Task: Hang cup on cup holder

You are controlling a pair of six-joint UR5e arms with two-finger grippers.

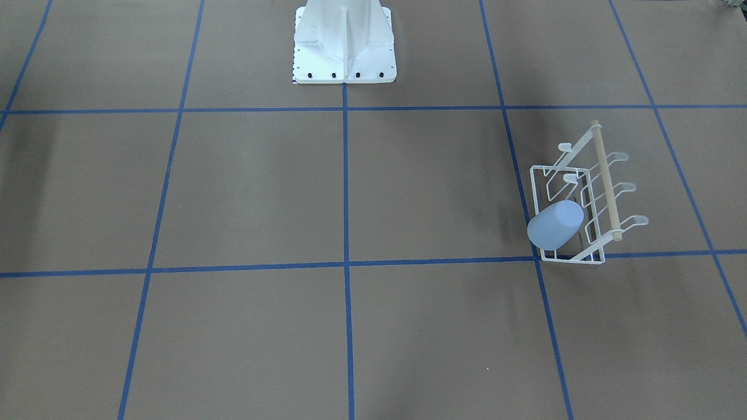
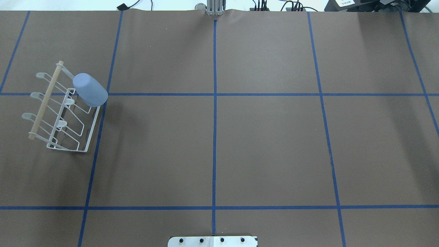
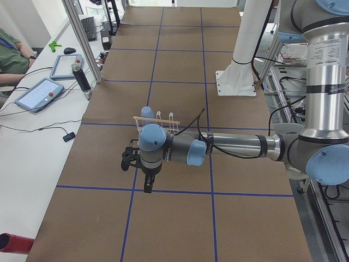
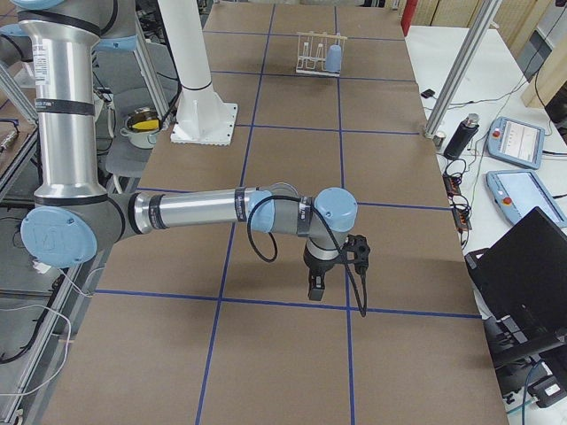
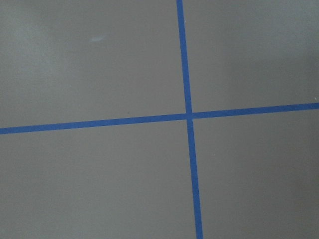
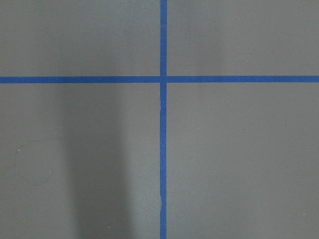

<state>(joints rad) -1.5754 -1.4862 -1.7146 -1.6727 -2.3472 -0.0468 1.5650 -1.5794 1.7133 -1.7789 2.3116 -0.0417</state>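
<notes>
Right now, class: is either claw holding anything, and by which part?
Nothing appears held. The cup sits upturned on the cup holder, apart from the left claw and the right claw.

Brown table point(image 2: 267, 147), blue tape grid point(image 2: 214, 137), white cup holder point(image 2: 45, 103) on it.

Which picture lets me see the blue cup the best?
The overhead exterior view: the cup is big, sharp and unblocked, tipped over a prong of the cup holder. The front-facing view shows it almost as well. Both side views show it only small. The wrist cameras miss it entirely.
</notes>
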